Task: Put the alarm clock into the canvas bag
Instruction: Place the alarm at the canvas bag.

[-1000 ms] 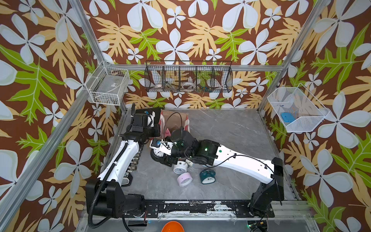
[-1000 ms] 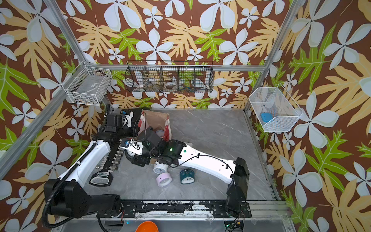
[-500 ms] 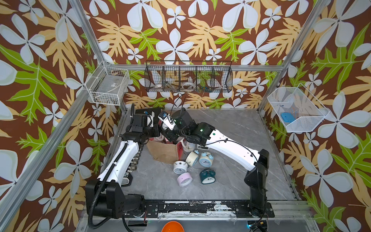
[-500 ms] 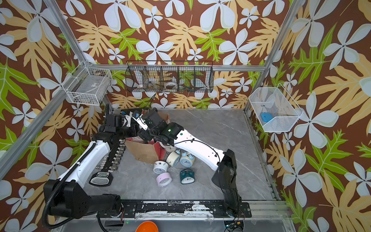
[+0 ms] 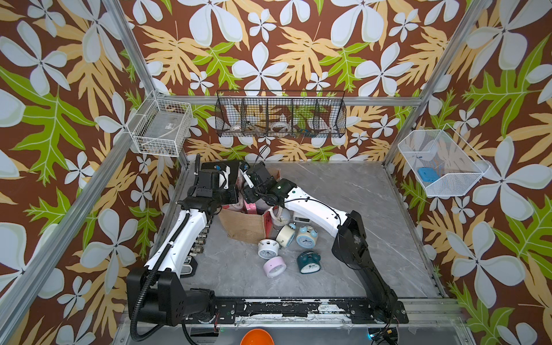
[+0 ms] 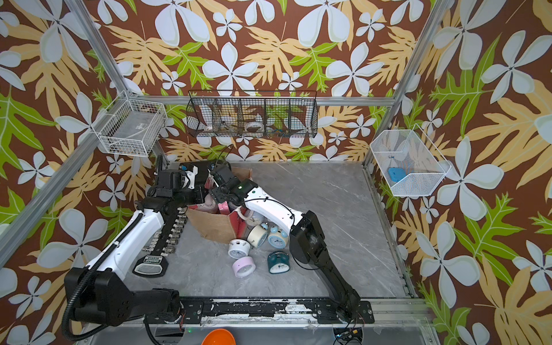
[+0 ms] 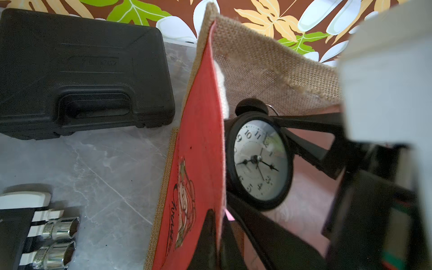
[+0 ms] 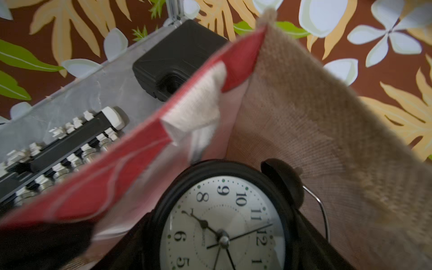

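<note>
**Clock at the mouth of the bag: what may go wrong at the release**

In both top views the canvas bag (image 5: 242, 225) (image 6: 212, 227) stands at the back left of the surface (image 5: 343, 191), between the two arms. The left claw (image 5: 234, 198) and the right claw (image 5: 250, 198) meet over its mouth, and what they hold is hidden here. A cream clock (image 5: 285, 235) and other clocks lie just beside the bag. If an arm drags the bag, I think they may be pushed or roll. The socket rack (image 6: 167, 230) carries a label with white letters that I cannot read with certainty.

In the left wrist view the left claw is pressed together on the rim of the red panel (image 7: 201, 140) and holds the mouth open. The alarm clock (image 7: 259, 161) is inside the mouth, pinched between the black fingers (image 7: 311, 124) of the right claw, very near this panel. If the pinch on the rim slips, the panel may fold in against the clock. The panel has a crest with a script word, not readable. The raised writing on the black case (image 7: 81, 74) is also not readable.

In the right wrist view the bell (image 8: 280, 177) and the wire handle (image 8: 320, 210) are close to the burlap wall (image 8: 327, 140) and could catch in the weave. The dial shows the numbers 1 to 12. The small word below its centre is too blurred to read. A release from too high may tip the bag.
</note>
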Tool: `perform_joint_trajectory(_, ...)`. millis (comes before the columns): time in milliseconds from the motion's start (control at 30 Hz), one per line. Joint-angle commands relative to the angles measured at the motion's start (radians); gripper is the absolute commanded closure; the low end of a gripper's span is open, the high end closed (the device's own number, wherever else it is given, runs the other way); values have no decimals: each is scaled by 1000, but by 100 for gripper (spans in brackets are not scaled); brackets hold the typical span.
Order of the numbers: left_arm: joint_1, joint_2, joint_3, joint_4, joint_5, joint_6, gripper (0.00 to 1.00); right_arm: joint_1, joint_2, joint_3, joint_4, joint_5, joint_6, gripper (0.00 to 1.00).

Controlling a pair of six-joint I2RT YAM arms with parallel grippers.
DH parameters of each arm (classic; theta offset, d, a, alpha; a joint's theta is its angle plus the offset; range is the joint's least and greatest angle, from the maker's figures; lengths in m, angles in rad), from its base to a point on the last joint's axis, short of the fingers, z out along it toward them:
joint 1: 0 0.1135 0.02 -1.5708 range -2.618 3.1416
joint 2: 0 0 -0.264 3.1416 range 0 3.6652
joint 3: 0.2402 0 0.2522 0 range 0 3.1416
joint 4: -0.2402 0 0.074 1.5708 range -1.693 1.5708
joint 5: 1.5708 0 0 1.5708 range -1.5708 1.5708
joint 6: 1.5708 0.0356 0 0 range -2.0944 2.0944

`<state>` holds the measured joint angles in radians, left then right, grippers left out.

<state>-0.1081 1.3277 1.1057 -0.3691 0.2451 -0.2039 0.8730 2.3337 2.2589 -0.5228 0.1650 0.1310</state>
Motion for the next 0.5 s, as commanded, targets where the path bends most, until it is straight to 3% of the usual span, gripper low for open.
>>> perform_joint_trajectory(0, -1, -2, 0, 5, 14, 1, 100, -3, 24, 8, 61, 14, 47, 21)
perform_joint_trajectory(467, 1, 0, 0, 7, 11, 0, 100, -22, 157, 32, 47, 28, 90, 21)
